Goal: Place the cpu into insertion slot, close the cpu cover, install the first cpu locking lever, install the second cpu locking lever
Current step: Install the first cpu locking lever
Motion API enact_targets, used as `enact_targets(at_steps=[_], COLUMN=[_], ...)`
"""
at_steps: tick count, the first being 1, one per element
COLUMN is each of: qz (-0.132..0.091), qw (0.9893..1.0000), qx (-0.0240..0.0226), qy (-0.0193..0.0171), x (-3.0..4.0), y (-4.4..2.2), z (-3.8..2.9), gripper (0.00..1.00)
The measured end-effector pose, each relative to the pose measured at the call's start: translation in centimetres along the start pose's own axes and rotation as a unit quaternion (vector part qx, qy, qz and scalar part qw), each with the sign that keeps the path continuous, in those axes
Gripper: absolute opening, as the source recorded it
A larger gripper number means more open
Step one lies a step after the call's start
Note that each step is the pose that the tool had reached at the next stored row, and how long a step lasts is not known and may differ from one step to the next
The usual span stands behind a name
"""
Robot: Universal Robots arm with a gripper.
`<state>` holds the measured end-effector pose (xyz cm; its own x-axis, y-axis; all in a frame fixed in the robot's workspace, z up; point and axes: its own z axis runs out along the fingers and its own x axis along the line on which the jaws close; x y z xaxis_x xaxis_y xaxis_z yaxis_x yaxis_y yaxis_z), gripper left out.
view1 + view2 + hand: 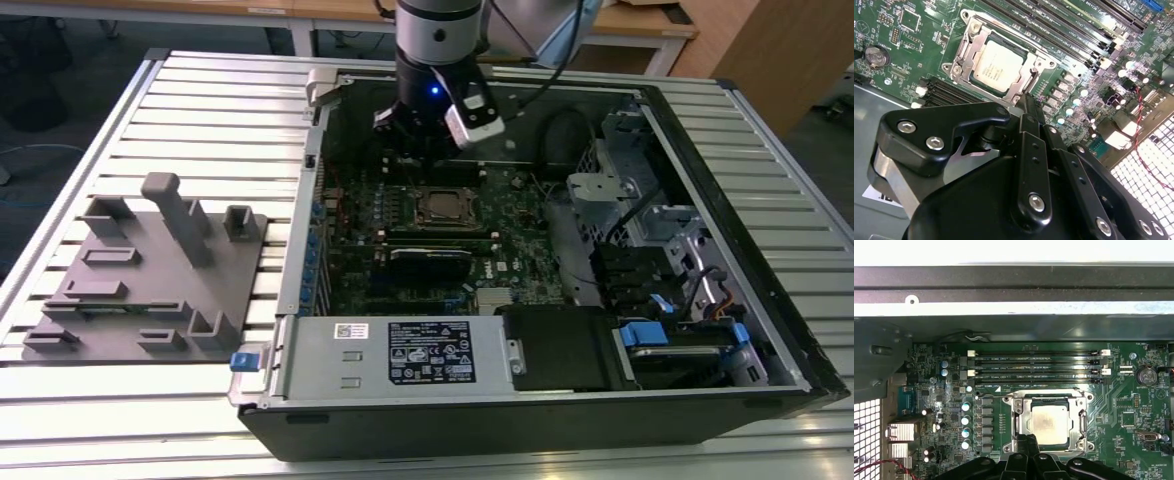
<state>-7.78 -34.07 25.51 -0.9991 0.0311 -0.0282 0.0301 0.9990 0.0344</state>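
The cpu (999,66) lies flat in the insertion slot (447,207), its pale metal face showing through the window of the cpu cover (973,46), which lies down around it. In the first wrist view the cpu (1050,423) sits inside the cover frame (1020,416), and a thin lever wire (1034,397) runs along a socket edge crosswise to the memory slots. My gripper (1027,441) hovers just off one edge of the socket with its black fingertips together and nothing between them. In the exterior view the gripper (430,150) hangs over the board just behind the socket.
The open computer case (747,330) encloses the green board. Long black memory slots (1036,367) run beside the socket. A white-labelled power supply (400,352) sits at the front, a drive cage (627,190) on the exterior view's right. A grey fixture tray (147,270) stands outside on the left.
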Motion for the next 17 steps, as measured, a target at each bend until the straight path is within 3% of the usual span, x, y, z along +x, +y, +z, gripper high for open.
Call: enact_targets(at_steps=[17], qz=[0.0], qw=[1.0], qx=[0.0], qy=[0.0], x=[0.05], y=[0.01], z=[-0.49], gripper=[0.1])
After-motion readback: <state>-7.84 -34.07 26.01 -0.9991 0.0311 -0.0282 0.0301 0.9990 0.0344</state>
